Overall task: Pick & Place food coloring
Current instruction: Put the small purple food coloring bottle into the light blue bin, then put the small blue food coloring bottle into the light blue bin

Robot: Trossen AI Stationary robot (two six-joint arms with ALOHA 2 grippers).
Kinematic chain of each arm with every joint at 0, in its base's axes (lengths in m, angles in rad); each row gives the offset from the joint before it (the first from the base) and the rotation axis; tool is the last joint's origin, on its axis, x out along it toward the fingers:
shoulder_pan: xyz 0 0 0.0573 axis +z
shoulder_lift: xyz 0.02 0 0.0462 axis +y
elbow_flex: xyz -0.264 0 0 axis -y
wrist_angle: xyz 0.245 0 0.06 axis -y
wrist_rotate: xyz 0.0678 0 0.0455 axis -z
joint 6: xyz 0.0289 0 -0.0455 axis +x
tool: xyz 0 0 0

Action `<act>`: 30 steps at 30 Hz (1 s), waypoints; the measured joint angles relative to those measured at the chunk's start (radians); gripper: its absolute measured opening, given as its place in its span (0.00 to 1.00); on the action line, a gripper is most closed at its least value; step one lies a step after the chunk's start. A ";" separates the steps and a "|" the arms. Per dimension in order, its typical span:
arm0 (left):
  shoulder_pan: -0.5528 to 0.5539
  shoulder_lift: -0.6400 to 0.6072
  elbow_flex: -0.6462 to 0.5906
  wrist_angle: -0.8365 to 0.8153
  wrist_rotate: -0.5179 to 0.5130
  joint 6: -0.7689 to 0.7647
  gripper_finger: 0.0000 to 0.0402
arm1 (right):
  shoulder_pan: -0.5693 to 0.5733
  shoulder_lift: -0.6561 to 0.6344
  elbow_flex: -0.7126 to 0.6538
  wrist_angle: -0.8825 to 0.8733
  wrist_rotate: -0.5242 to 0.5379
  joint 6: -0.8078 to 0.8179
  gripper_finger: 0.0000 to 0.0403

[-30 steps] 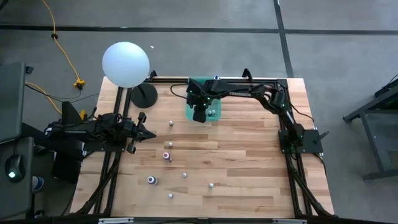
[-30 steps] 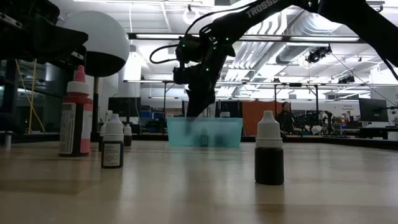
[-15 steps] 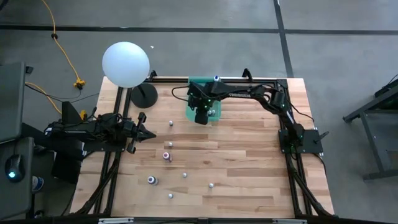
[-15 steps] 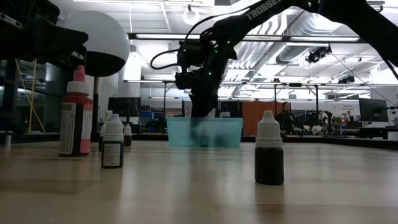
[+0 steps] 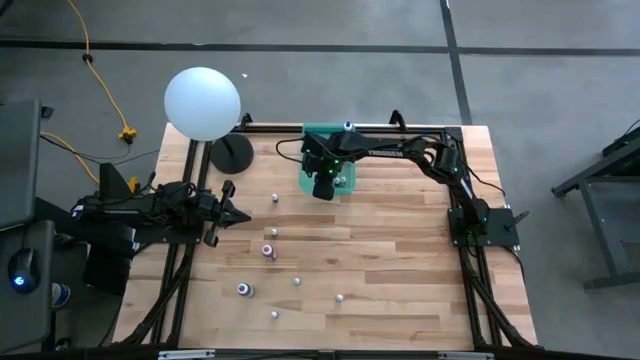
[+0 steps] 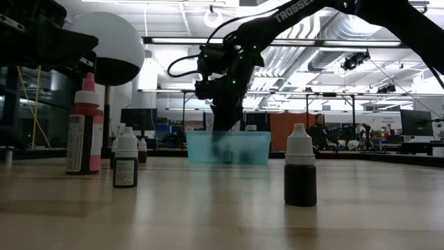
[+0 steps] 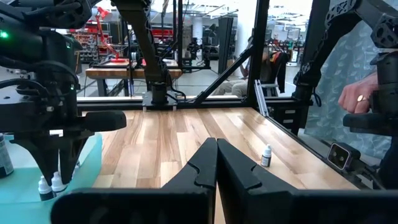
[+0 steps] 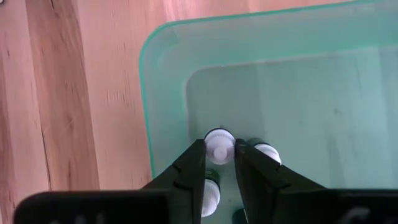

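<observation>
The food coloring bottles are tiny and white-capped. Several stand on their bases on the wooden table: one, a pink-red one, a blue one, and others nearer the near edge. In the low view I see the pink-red bottle and a dark bottle. My right gripper points down inside the teal bin, shut on one bottle, with two more bottles beside it. My left gripper is shut and waits at the table's left edge. My right gripper pinches a food coloring bottle by its white cap between the two fingers, coming from above and pointing down. The bottle stands upright, low inside the teal bin. Whether its base rests on the bin's floor I cannot tell.
A large white ball on a black round base stands at the table's far left corner. The bin's rim lies close around my right gripper. Beyond the table's near side a person's hand shows.
My right gripper has stayed low inside the teal bin and hardly moved. Over the last half second it has kept still.
</observation>
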 joint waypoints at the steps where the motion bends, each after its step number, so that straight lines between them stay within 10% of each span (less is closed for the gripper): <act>1: 0.000 0.000 0.000 0.000 0.000 0.000 0.00 | 0.000 0.000 0.000 0.000 0.000 0.000 0.19; 30: 0.000 0.000 0.000 0.000 0.000 0.000 0.00 | 0.036 -0.124 0.002 -0.002 0.048 -0.003 0.32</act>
